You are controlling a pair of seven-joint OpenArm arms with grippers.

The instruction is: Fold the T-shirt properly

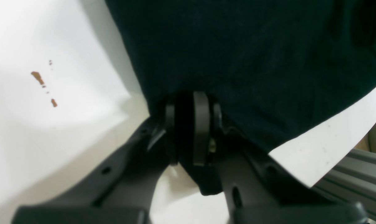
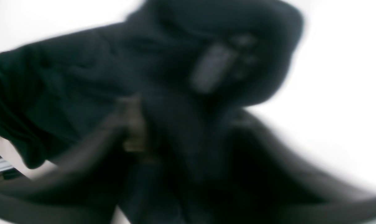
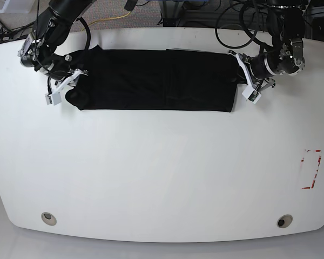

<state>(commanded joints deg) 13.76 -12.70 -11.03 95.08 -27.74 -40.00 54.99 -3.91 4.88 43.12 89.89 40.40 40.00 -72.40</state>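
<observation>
While the black cloth T-shirt [image 3: 129, 81] lies as a long, narrow strip on the arm-side part of the white table [image 3: 162, 178], its two ends require separate checks.

At the base view's left end of the table, the black-and-metal right gripper [image 3: 73, 81] is at a bunched, raised end of the shirt. Its wrist view is blurred; jaw opening and grip cannot be determined. Toward the table's middle, the strip runs fairly straight, with a visible cross-edge. At the table's right part, the dark left gripper [image 1: 188, 127] has its jaws close together over the cloth; whether fabric is pinched cannot be confirmed.

The step is judged to be an end-fold. Recommended: secure all layers, lift low, carry both edges level and smooth the bunched end before creasing. Uneven pull could skew the strip or slip a layer.
</observation>
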